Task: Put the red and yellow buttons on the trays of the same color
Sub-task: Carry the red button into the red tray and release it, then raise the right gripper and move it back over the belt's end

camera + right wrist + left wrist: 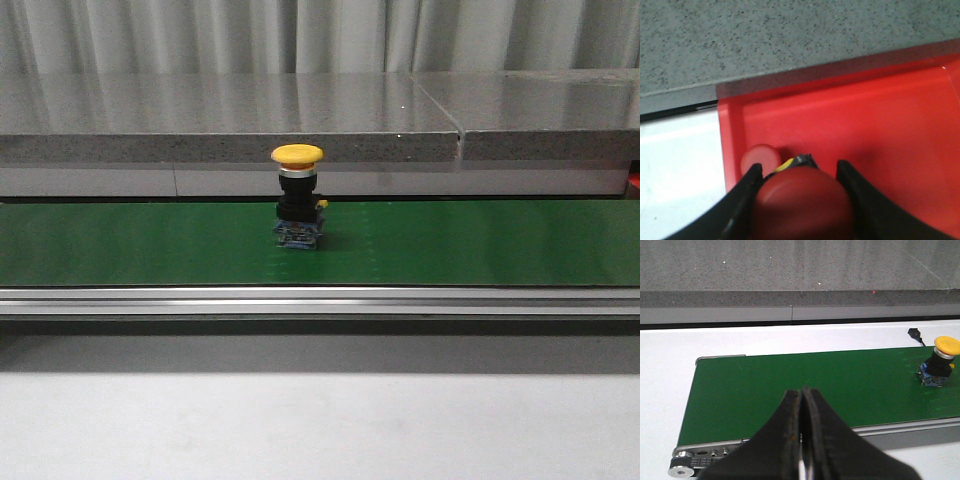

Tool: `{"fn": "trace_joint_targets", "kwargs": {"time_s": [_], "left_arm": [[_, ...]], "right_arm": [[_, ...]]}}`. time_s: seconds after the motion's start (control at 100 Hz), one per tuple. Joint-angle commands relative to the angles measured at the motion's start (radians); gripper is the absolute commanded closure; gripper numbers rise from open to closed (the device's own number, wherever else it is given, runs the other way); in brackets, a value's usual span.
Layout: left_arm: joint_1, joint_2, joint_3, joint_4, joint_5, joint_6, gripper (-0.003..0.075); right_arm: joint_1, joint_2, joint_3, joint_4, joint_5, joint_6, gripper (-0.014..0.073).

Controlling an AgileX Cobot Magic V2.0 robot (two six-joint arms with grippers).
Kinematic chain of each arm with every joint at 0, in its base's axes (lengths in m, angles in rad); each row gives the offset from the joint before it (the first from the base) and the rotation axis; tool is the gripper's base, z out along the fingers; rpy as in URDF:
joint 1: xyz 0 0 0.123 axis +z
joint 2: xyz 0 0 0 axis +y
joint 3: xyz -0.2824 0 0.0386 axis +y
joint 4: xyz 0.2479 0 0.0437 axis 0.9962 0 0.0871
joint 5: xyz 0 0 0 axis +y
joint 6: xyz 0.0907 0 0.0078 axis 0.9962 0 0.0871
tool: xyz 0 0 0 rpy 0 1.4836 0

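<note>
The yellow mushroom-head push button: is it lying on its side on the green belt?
No, the yellow mushroom-head push button stands upright on the green belt.

The left gripper (pixel 801 440) hangs closed over the green belt (pixel 805 390); a yellow button (pixel 940 362) stands upright at two o'clock.

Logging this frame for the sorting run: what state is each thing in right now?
yellow button: upright on the green belt, ungripped
red button: between the right gripper fingers, over the red tray
second red button: in the red tray
left gripper: shut, empty, above the belt
</note>
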Motion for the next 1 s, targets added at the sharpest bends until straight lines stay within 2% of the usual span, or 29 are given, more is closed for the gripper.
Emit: {"fn": "trace_joint_targets", "kwargs": {"time_s": [0.0,0.25,0.75,0.8,0.87,0.99], "left_arm": [[-0.009,0.004,-0.027,-0.015,-0.075,-0.001,0.0739],[-0.009,0.004,-0.027,-0.015,-0.075,-0.001,0.0739],[-0.009,0.004,-0.027,-0.015,-0.084,-0.001,0.0739],[-0.009,0.004,-0.027,-0.015,-0.084,-0.001,0.0739],[-0.009,0.004,-0.027,-0.015,-0.084,-0.001,0.0739],[-0.009,0.004,-0.027,-0.015,-0.084,-0.001,0.0739]], "right_arm": [[-0.013,0.000,-0.078,0.006,-0.052,-0.010,0.0587],[-0.016,0.131,-0.151,0.006,-0.052,-0.010,0.0586],[-0.017,0.245,-0.152,0.005,-0.077,-0.010,0.0580],[-0.017,0.248,-0.152,0.005,-0.083,-0.010,0.0547],[-0.017,0.250,-0.152,0.005,-0.093,-0.010,0.0447],[-0.017,0.250,-0.152,0.005,-0.112,-0.010,0.0193]]}}
